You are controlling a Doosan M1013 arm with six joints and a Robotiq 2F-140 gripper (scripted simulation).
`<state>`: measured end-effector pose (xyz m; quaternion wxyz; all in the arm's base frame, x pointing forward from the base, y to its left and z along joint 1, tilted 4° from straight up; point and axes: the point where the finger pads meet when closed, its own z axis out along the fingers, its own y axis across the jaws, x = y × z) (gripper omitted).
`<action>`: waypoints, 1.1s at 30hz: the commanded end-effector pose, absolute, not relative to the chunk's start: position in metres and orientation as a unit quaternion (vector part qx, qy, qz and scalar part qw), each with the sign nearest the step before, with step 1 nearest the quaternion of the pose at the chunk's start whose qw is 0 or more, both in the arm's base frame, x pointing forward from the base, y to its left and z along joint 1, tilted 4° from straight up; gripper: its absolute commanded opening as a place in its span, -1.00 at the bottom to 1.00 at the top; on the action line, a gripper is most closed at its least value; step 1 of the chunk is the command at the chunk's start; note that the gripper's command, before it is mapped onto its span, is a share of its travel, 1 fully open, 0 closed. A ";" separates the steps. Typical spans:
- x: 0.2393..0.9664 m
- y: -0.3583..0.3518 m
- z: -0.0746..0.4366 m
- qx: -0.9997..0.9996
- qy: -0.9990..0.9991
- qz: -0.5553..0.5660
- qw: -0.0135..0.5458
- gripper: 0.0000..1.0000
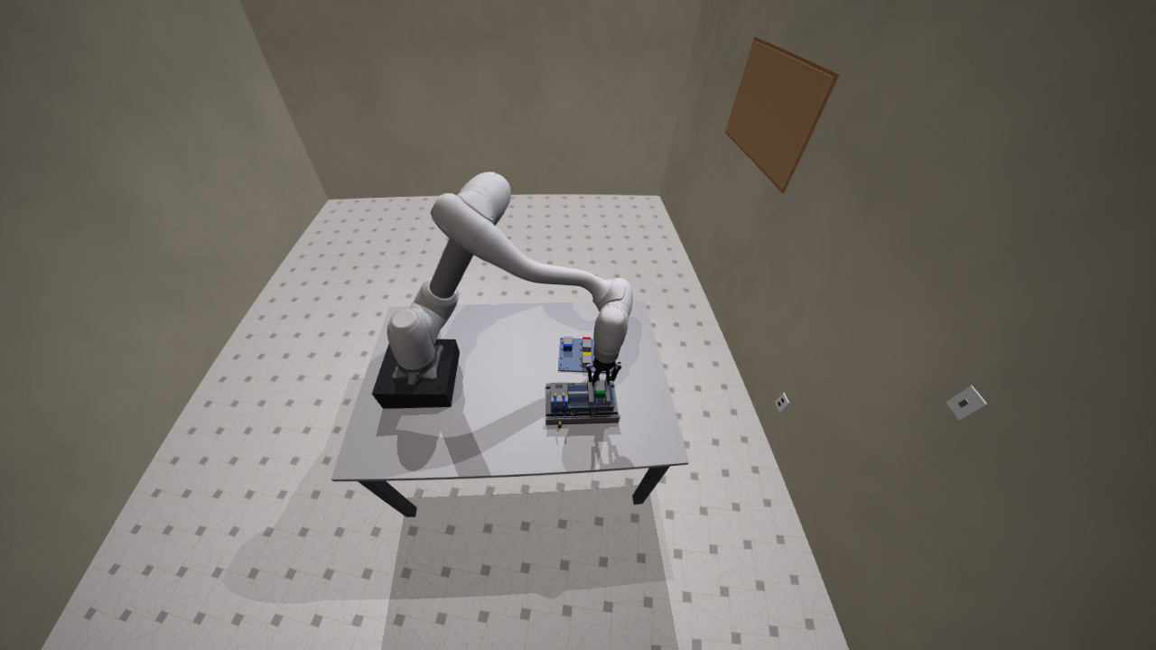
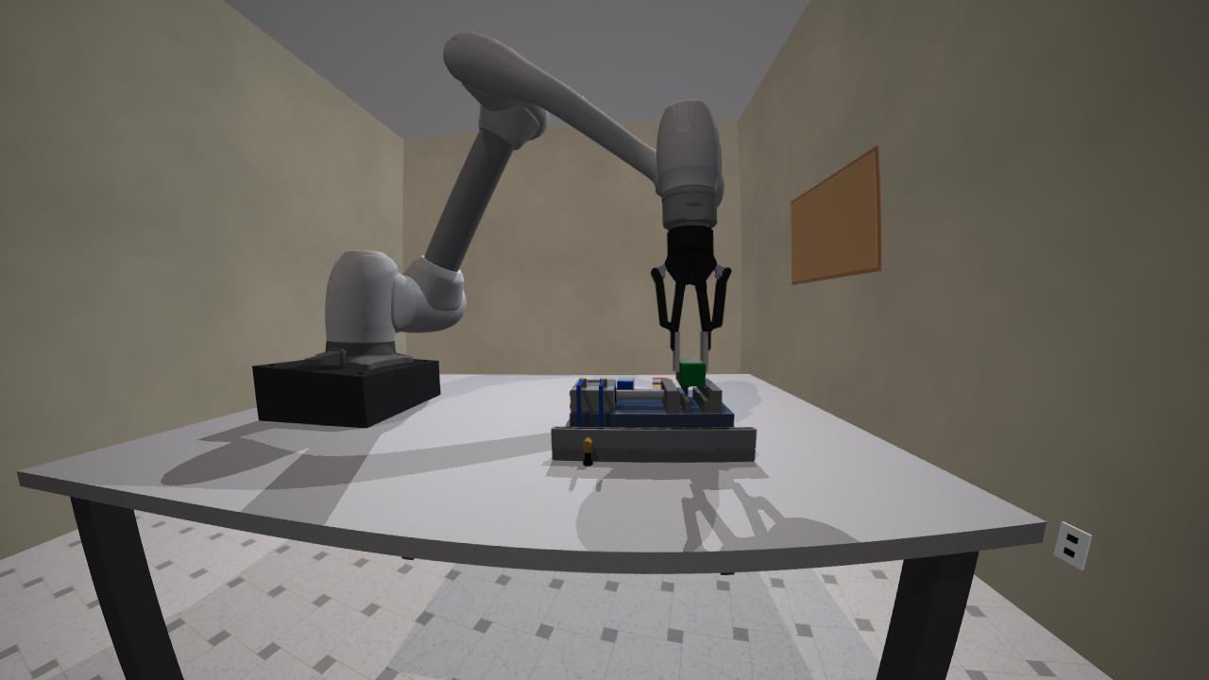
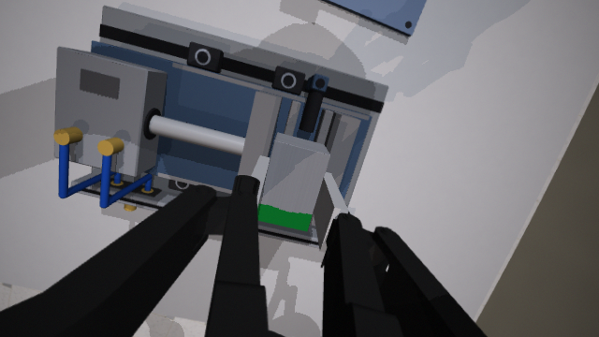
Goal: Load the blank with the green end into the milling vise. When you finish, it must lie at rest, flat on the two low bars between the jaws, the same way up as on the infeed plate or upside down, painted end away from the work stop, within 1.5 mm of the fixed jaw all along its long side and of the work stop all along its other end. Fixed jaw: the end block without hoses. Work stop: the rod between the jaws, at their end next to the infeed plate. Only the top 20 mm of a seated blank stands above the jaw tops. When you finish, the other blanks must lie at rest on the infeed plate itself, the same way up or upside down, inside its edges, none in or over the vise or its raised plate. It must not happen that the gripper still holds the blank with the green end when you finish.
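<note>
I see a bare machining test cell: milling vise (image 2: 653, 422) near the table's (image 2: 887, 499) right edge, arm pedestal (image 2: 287, 405) at its left, plain walls, corkboard (image 2: 835, 218).

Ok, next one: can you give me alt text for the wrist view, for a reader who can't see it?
The black two-fingered tool grips a grey rectangular blank with a green-painted end, held over the gap between the jaws of the grey and blue milling vise. The green end points toward the bottom of the picture, away from the black work-stop rod. Blue hoses with brass fittings sit at the vise's left end.
</note>
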<state>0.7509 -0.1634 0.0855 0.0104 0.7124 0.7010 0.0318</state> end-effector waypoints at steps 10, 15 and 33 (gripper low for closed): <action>0.751 -0.163 0.085 0.712 0.701 0.032 0.010 -1.00; 0.751 -0.163 0.084 0.712 0.701 0.032 0.010 -1.00; 0.751 -0.163 0.083 0.712 0.701 0.032 0.010 -1.00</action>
